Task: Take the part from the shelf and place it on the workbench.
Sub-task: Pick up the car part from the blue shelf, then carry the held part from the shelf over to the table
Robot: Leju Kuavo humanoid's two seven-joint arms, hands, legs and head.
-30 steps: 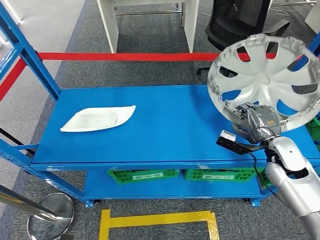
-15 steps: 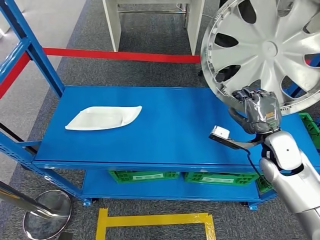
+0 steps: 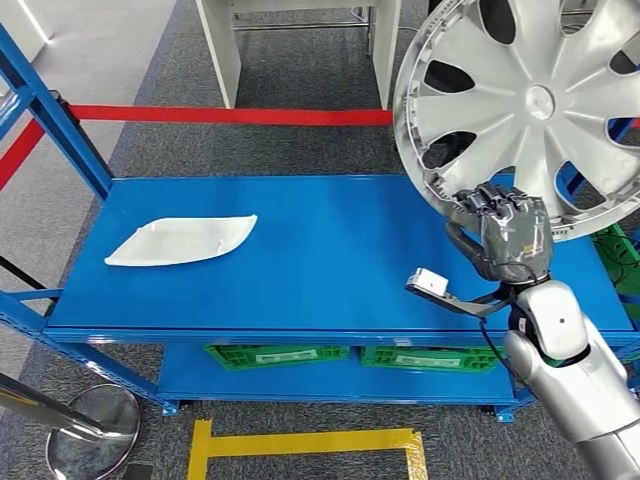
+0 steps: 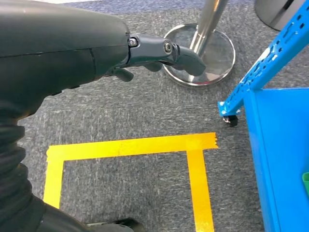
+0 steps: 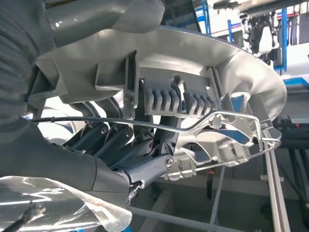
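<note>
The hubcap (image 3: 528, 105) is gripped by its lower rim in the right hand (image 3: 507, 232), held upright above the shelf (image 3: 332, 260).

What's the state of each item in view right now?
Wheel cover: lifted off the shelf, gripped at its rim.
Right hand: grips the wheel cover.
Left hand: holds nothing, hangs above the floor.
White part: lies flat on the blue shelf.

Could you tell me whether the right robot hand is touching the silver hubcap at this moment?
Touching. In the head view the right robot hand grips the lower rim of the hubcap, holding it up above the blue shelf; the right wrist view shows its fingers curled under the rim.
</note>
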